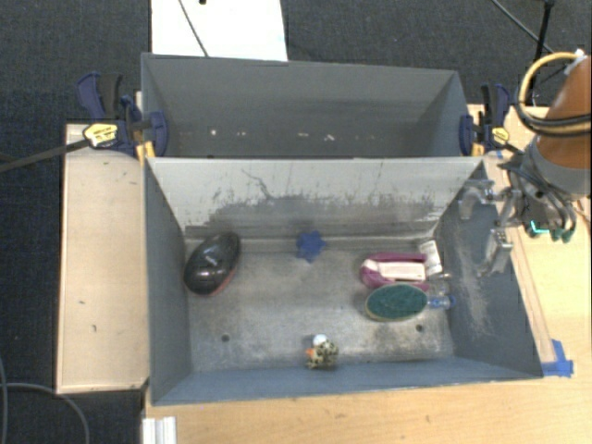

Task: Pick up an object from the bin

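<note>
Dark carpet is seen around the grey metal bin, whose sloped walls are scuffed and scratched. The gripper is held over the bin's right wall, above the slope. How far it is opened, and whether anything is gripped, cannot be told from this angle. Nearest to it, on the right of the floor, a clear bottle with a white part is laid beside a pink and white packet. On its near side, seemingly touching it, is set a dark green oval thing, perhaps a brush. A black computer mouse is found at the left, a small blue piece by the far wall, and a small speckled thing at the near edge, well apart from the rest.
</note>
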Available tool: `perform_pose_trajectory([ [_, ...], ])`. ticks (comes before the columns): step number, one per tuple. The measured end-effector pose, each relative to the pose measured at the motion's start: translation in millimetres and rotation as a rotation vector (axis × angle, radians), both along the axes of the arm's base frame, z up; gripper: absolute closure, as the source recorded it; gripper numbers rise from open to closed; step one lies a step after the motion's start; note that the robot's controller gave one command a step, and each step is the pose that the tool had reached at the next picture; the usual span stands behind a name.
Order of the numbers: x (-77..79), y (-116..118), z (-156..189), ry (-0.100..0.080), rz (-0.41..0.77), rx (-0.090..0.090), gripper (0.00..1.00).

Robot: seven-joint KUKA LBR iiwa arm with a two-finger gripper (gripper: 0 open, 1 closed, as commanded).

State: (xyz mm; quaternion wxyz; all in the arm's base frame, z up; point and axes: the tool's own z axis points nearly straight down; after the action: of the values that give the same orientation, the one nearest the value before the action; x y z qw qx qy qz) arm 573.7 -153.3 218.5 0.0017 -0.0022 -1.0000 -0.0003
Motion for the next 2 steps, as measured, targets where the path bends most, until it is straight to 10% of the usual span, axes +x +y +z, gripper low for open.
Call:
perform_pose_trajectory([
  [1,-28.5,66,-96,-0.002,0.369,0.003,0.00],
  [2,-40.9,90,-148,-0.015,0.422,0.000,0.00],
])
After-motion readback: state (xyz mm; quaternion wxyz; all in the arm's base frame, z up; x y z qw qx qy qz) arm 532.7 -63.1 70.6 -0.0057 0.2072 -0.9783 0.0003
